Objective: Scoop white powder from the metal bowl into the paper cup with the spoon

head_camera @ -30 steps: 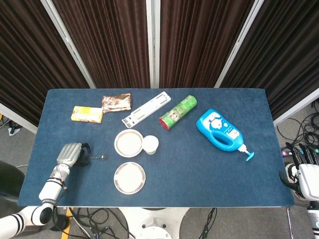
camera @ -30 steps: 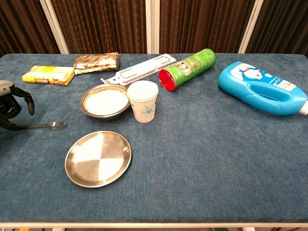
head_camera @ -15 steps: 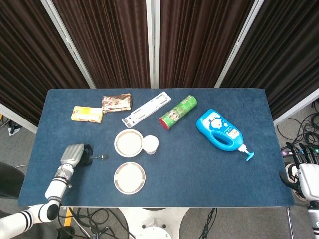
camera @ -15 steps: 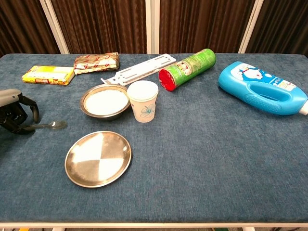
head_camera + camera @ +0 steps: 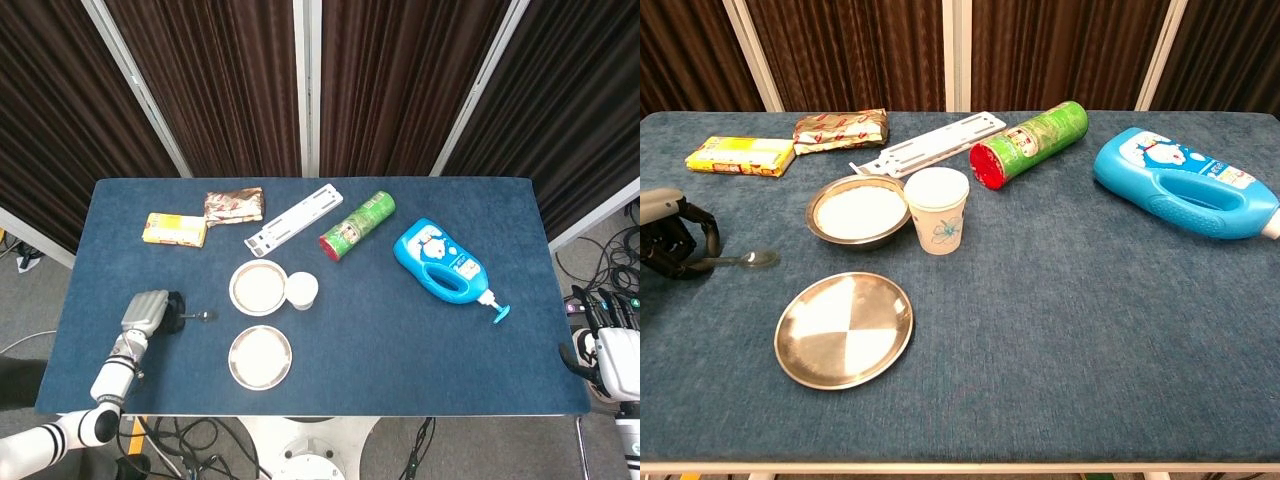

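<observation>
Two hands are in play, but only the left hand (image 5: 668, 240) is at work. At the table's left edge it has dropped lower over the last second and its fingers (image 5: 702, 228) have curled down around the handle end of the spoon (image 5: 748, 260), which lies flat on the blue cloth with its bowl pointing right. Whether the handle is truly pinched I cannot tell; the spoon looks unlifted, so the pickup seems just under way.

Further right, the metal bowl (image 5: 858, 212) sits full of white powder (image 5: 860, 208), with the paper cup (image 5: 937, 209) upright and touching its right rim. An empty steel plate (image 5: 844, 329) lies nearer the front edge. Behind are a yellow packet (image 5: 740, 155), a brown wrapper (image 5: 840, 128), a white strip (image 5: 930, 146), a green can (image 5: 1030, 140) on its side and a blue bottle (image 5: 1185, 182).

Far right, the right hand (image 5: 612, 352) hangs off the table, unmoved, holding nothing; its finger pose is unclear.
</observation>
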### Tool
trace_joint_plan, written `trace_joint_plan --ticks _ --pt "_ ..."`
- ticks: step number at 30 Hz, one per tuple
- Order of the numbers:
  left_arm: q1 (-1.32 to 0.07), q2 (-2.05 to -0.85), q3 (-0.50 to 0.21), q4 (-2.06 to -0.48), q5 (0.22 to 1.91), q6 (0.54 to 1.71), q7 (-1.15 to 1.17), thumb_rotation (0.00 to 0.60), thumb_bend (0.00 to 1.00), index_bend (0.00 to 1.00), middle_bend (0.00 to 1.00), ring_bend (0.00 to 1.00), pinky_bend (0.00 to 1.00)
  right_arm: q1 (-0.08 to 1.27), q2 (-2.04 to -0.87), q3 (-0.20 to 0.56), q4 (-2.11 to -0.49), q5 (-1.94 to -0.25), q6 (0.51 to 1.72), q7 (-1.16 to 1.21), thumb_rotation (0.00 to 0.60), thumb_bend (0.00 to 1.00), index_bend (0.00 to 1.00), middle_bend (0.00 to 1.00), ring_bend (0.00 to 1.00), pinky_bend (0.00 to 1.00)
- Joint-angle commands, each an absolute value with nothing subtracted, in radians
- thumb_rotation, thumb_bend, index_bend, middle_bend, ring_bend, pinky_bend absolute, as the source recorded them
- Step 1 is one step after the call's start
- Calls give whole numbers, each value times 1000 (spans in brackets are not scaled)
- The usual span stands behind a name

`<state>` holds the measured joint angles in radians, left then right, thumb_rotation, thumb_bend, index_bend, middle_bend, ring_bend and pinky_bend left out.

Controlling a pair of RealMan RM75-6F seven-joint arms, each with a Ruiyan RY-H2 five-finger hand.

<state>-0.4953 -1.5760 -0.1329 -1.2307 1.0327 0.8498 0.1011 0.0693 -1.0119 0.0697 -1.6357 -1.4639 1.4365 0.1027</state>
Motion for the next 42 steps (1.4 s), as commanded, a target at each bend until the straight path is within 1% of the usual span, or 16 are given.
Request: trace_joint_plan --ticks 1,4,10,15,20,24,28,32,42 --pt "-492 -1582 -130 -1222 1040 863 101 600 408 609 956 902 1000 69 -1012 70 -1637 -1464 1437 103 600 245 40 160 0 0" --pt "-489 -1584 -128 -1218 1045 868 98 600 415 629 959 906 1000 68 -1011 69 -1637 -1465 1438 106 600 245 40 160 0 0" --pt "-489 -1563 -129 -1242 1060 880 96 600 428 639 960 906 1000 66 -1006 68 -1640 -1470 1444 108 600 245 40 160 0 0" --pt "-518 -1480 -156 -1332 1076 891 136 600 444 638 959 906 1000 67 -990 70 -1650 -1483 1455 97 600 245 40 161 0 0" --pt "-572 -1399 -197 -1409 1063 853 169 600 474 637 959 906 1000 65 -968 74 -1666 -1497 1474 90 600 245 40 162 0 0" --pt "-628 -1366 -216 -1440 1051 823 224 600 484 637 959 906 1000 64 -951 78 -1676 -1505 1486 86 600 244 40 162 0 0" --pt "-696 -1377 -220 -1432 1004 796 329 600 490 637 959 906 1000 65 -936 82 -1686 -1513 1496 79 600 245 40 162 0 0" --pt "-772 -1415 -198 -1409 923 789 494 600 497 637 959 906 1000 66 -924 84 -1696 -1511 1496 71 600 245 40 162 0 0" --pt "-947 -1498 -154 -1413 687 875 889 600 506 637 959 908 1000 65 -926 81 -1697 -1499 1487 72 600 245 40 163 0 0"
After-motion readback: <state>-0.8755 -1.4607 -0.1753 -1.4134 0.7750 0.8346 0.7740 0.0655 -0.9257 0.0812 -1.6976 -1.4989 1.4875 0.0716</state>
